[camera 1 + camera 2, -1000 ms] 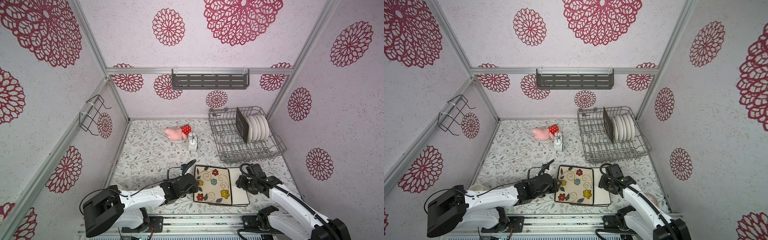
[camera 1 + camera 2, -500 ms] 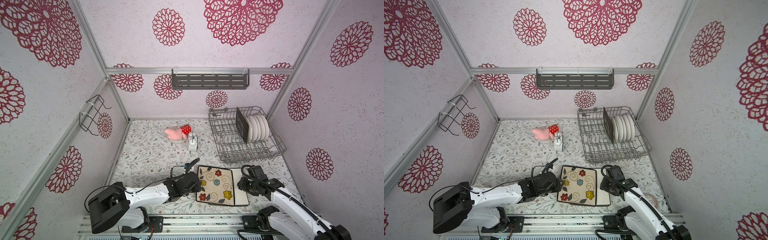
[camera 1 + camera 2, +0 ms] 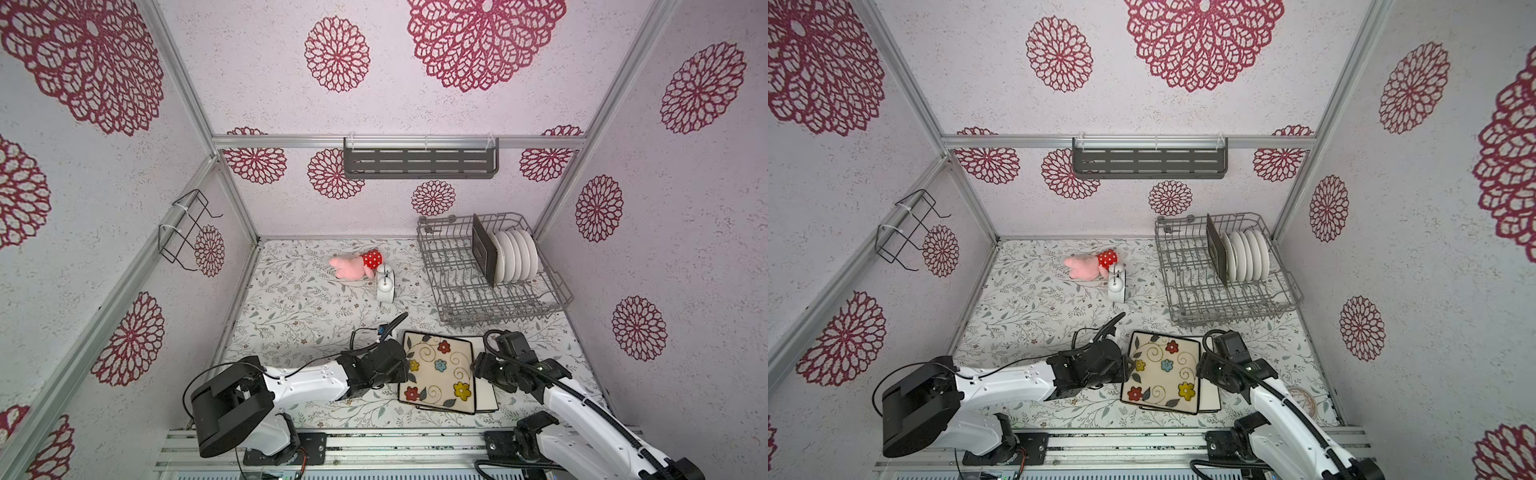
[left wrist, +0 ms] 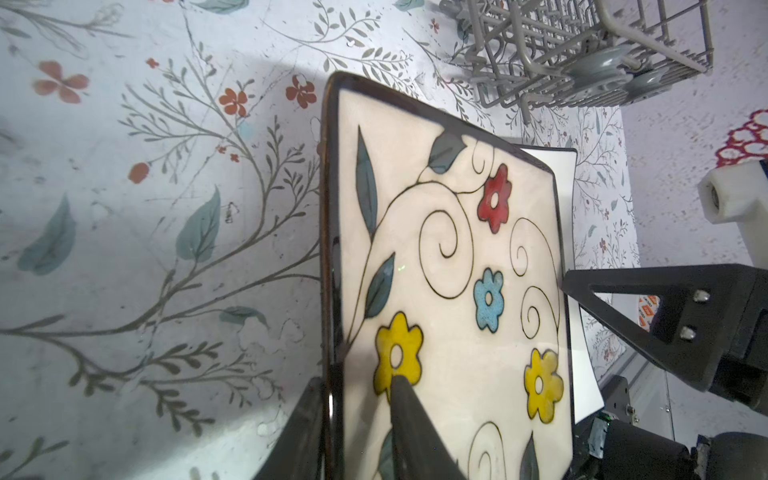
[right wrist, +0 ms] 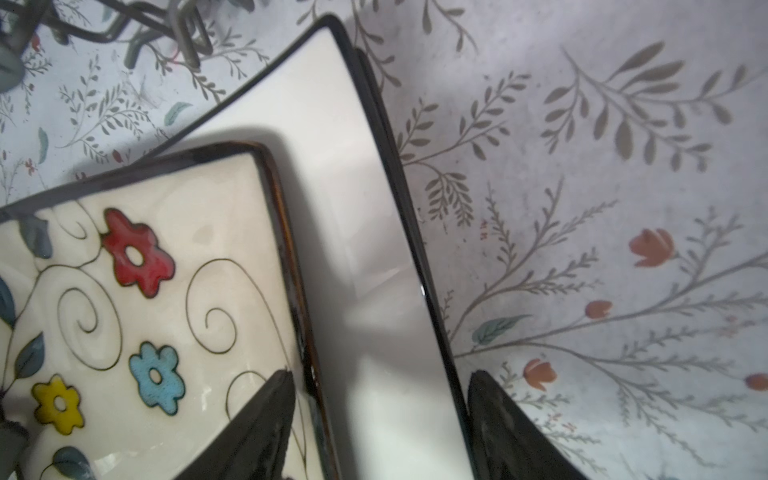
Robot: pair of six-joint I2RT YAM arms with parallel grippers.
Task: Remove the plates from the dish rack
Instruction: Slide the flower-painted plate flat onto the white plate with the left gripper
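Fingers of the left gripper (image 4: 361,419) pinch the dark rim of the cream square flowered ceramic plate (image 3: 438,372), one finger (image 4: 409,424) lying on its glazed face and its mate under the edge. Across that plate, the right gripper (image 5: 378,419) stands with its jaws parted, one finger (image 5: 266,419) over the flowered plate and one (image 5: 494,419) outside the black rim of the large white rectangular plate (image 5: 365,257) underneath; it grips nothing that I can see. Both plates lie stacked near the front edge of the leaf-printed tabletop (image 3: 299,316), the flowered one on top, so these two count as unloaded, though the top one is not yet let go. Farther back, in the far right corner, the grey wire dish rack (image 3: 461,291) holds a dark square plate (image 3: 482,251) standing upright and a row of round white plates (image 3: 515,255) to the right of it. By my judgement, the larger share of the unloading remains.
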